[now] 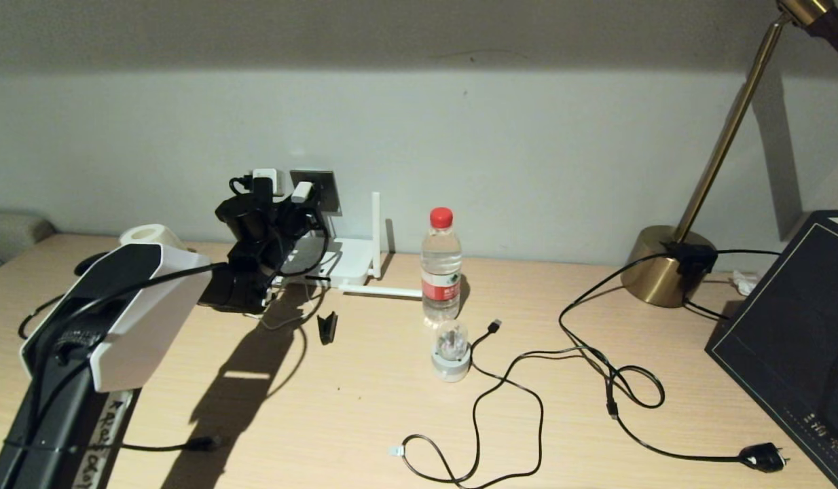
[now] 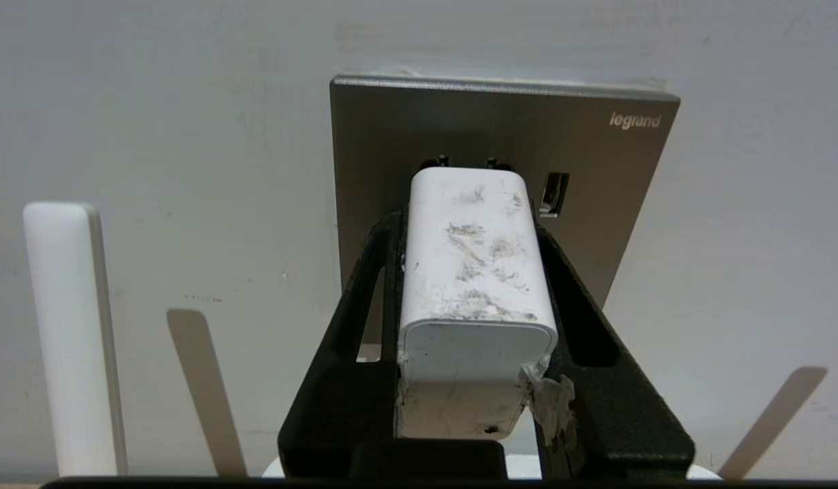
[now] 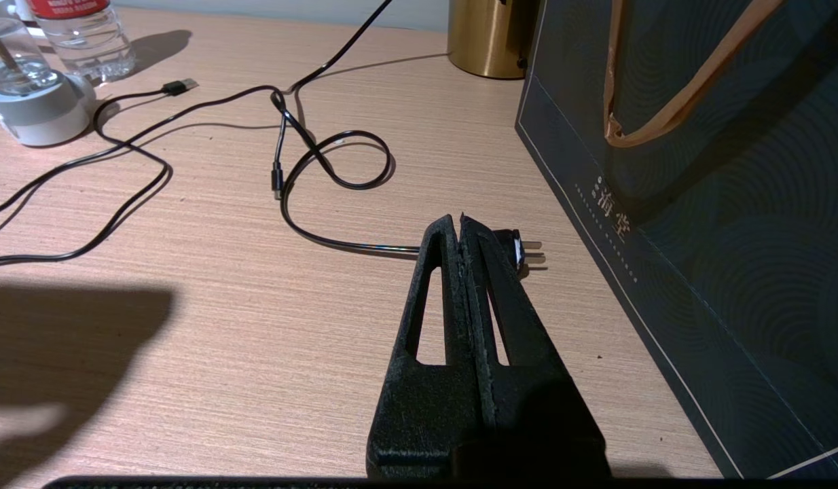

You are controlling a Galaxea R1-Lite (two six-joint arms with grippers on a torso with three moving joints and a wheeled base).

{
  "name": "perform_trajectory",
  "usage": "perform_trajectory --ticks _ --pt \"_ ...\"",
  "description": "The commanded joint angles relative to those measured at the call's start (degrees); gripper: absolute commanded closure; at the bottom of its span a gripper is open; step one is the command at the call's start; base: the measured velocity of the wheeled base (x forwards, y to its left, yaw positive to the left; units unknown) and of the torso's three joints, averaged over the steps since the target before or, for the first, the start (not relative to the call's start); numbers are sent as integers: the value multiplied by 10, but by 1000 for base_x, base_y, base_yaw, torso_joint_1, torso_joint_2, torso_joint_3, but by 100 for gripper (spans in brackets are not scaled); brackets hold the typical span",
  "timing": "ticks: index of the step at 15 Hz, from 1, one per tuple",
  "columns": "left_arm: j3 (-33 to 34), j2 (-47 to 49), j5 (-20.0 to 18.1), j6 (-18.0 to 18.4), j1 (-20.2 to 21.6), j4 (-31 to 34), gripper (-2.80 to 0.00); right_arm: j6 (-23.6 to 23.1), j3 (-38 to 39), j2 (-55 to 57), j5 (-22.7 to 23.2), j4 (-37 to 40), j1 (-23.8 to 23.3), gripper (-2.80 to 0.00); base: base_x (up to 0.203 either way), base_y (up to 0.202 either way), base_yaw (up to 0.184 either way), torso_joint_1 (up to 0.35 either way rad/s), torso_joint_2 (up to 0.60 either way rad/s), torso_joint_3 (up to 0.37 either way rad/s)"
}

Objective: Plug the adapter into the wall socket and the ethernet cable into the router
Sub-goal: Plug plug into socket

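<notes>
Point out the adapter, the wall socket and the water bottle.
adapter [image 2: 475, 272], left wrist view, scuffed white top face.
wall socket [image 2: 392, 136], left wrist view, bare grey plate.
water bottle [image 1: 441, 288], head view, red label.

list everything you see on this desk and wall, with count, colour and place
adapter: 1, white, held at the wall socket
wall socket: 1, grey, on wall above router
router: 1, white, desk by wall
water bottle: 1, clear, red cap, right of router
small dome gadget: 1, clear on white base, in front of bottle
USB cable: 1, black, mid desk
lamp: 1, brass, desk right
lamp cord plug: 1, black, near right edge
paper bag: 1, dark, far right
desk: 1, light wood
left gripper: clamped on adapter
right gripper: shut, above desk by plug
</notes>
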Motion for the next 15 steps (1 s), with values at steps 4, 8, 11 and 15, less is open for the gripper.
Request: perform_trajectory --ticks 4,8,11,15 --pt "18 -4 -3 0 0 -6 0 0 0 1 0 0 0 0 0 0 0 0 0 0" --pt "-12 4 -6 0 0 5 0 0 0 1 0 0 0 0 0 0 0 0 0 0" --pt "-24 4 -6 0 0 15 0 0 0 1 0 0 0 0 0 0 0 0 0 0" --pt "10 -14 -5 0 -4 -1 0 0 0 1 0 0 0 0 0 0 0 0 0 0"
